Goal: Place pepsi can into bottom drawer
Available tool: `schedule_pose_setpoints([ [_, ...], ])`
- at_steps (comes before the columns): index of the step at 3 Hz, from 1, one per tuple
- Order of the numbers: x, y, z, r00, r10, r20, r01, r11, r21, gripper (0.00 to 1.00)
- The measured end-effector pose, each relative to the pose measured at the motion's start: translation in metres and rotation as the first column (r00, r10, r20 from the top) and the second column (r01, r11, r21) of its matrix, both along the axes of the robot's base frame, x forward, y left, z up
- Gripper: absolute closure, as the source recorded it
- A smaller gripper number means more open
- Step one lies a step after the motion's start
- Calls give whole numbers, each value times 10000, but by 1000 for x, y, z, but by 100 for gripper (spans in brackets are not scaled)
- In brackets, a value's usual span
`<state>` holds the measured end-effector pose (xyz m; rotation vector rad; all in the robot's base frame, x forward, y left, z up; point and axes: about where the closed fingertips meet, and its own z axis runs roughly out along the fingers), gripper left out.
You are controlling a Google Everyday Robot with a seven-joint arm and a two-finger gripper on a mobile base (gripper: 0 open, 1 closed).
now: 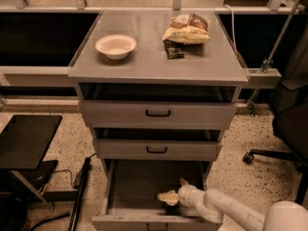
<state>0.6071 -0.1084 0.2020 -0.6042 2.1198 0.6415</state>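
Observation:
The bottom drawer (pixel 139 184) of the grey cabinet is pulled open, and its flat grey inside shows. My gripper (pixel 171 194) is inside it at the front right, low over the drawer floor. The white arm (pixel 226 211) reaches in from the lower right. The pepsi can does not show in this view, and I cannot tell whether it is in the gripper or hidden by it.
The two upper drawers (pixel 158 113) (pixel 157 149) are slightly open, with black handles. On the cabinet top are a white bowl (pixel 116 45) and a tan snack bag (pixel 186 30). A black stool (pixel 26 138) stands on the left and an office chair (pixel 288 129) on the right.

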Motion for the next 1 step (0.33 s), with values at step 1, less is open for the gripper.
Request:
schedule_pose_setpoints([
  [1, 0, 0, 0, 10000, 0, 0, 0, 10000, 0, 0],
])
